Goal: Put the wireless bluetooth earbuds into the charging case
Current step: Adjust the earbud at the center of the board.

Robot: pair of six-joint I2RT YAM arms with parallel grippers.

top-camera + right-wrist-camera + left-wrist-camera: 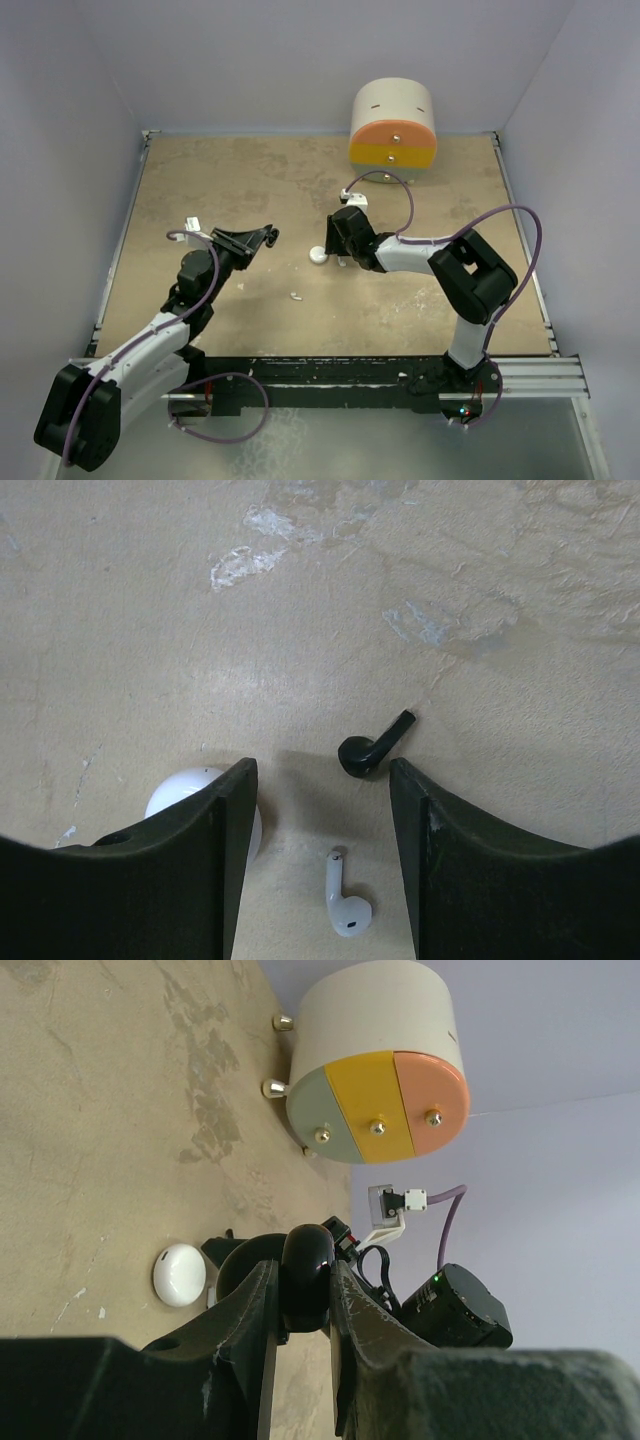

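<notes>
Earbuds: one black earbud (372,748) and one white earbud (347,905) lie on the table (150,600), close together but apart. Both sit in the gap of my right pincer (322,770). That pincer stands partly open above them and grips nothing.

Top view: one white earbud (297,296) lies alone nearer my bases. It is not the same one.

Discs, two: one white disc (195,792) on the table, its edge hidden behind my right pincer's left finger. One black disc (305,1255) is clamped tight in my left pincer (305,1280), off the surface.

Far edge: one round container (375,1070), three coloured drawers with small knobs.
</notes>
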